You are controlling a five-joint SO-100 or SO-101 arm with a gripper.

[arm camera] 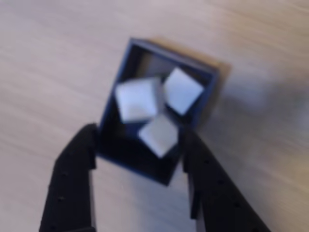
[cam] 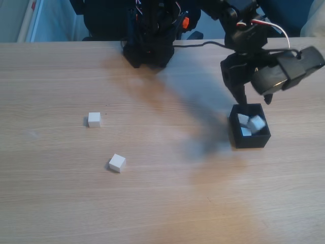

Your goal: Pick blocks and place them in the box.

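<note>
Black box (arm camera: 195, 72) seen directly beneath the gripper (arm camera: 137, 162), whose jaws are spread apart and empty, as suits a release. 3 white blocks (arm camera: 137, 99) lie tumbled inside. 2 more blocks (cam: 94, 119) are left well apart on the wooden surface (cam: 167, 203).

I count five white blocks: three inside the one black box (cam: 250, 140), two loose on my worktop (cam: 167, 203).

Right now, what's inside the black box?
Three white blocks lie inside the black box: one, another, a third. They hide most of the floor beneath. The open gripper hovers above.
</note>
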